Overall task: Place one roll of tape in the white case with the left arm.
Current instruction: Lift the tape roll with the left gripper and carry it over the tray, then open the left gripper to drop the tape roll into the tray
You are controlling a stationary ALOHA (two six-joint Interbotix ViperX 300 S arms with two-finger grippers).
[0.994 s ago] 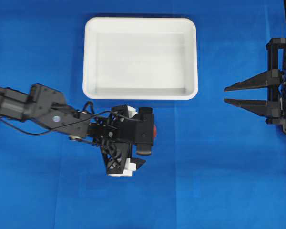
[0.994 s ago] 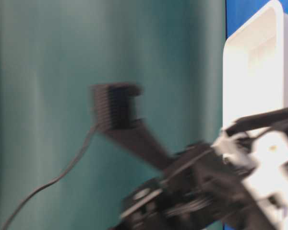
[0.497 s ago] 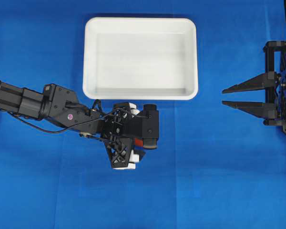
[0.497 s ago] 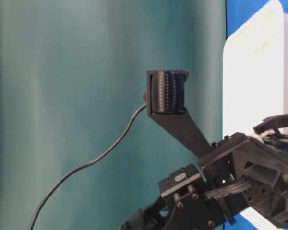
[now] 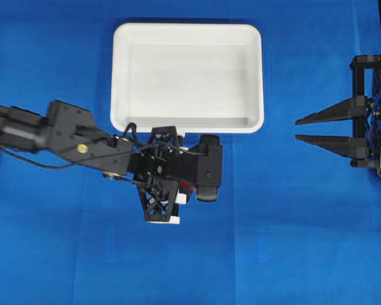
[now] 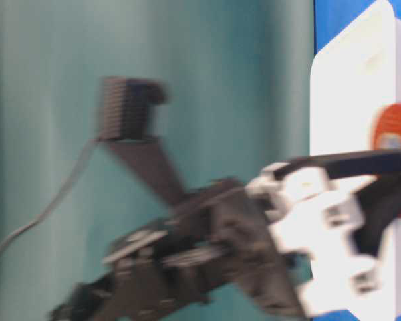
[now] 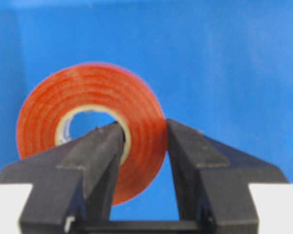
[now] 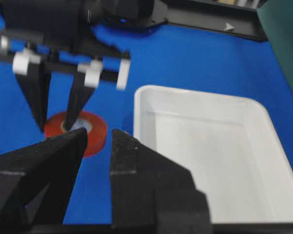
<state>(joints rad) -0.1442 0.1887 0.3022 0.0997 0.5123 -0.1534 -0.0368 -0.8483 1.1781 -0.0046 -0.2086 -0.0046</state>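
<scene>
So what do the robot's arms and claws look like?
Both are black. The left arm is boxy and jointed, with a thin black cable looping along it and a tiny yellowish dot on one joint. The left gripper has a criss-cross lattice frame, white end blocks and two wedge-shaped black fingers. The right gripper has two long, pointed black fingers on a black frame.

A: The large white plastic rectangular case (image 5: 187,35) at upper centre looks smooth, with a faint sheen on its floor. The blue worktop (image 5: 292,222) is matt, like cloth.

B: The small orange-red ring of tape (image 7: 90,105) shows fine wound layers, slightly glossy. The black lattice-framed left pincer (image 7: 142,161) holding it looks matt plastic.
</scene>
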